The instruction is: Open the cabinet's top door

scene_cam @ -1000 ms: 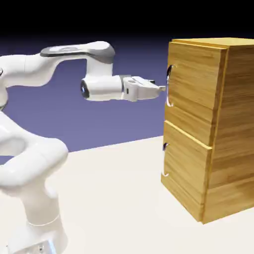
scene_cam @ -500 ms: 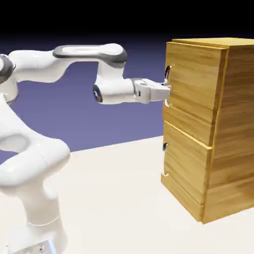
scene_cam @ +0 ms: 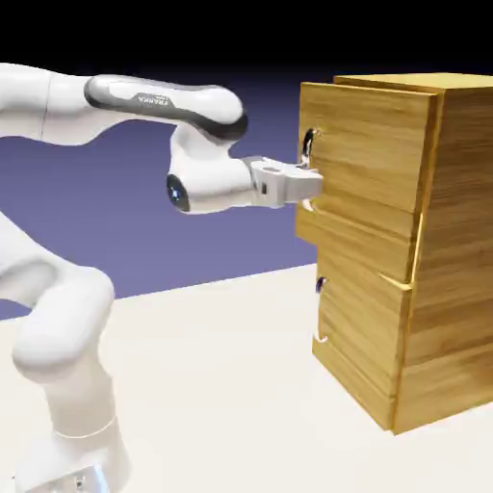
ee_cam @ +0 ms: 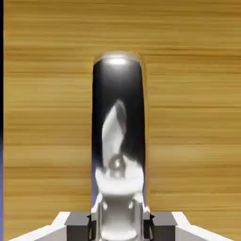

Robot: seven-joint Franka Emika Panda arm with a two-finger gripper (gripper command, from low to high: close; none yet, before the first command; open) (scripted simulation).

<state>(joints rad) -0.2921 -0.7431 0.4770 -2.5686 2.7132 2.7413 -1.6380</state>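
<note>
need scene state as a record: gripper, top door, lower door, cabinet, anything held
gripper: at the top handle, finger tips closed on it from both sides
held: top handle, shiny, curved
top door: ajar, handle-side edge swung out past the lower door's
lower door: shut, its own handle untouched
cabinet: light wood grain, standing on a pale surface
task status: opening begun, door only partly open
</note>
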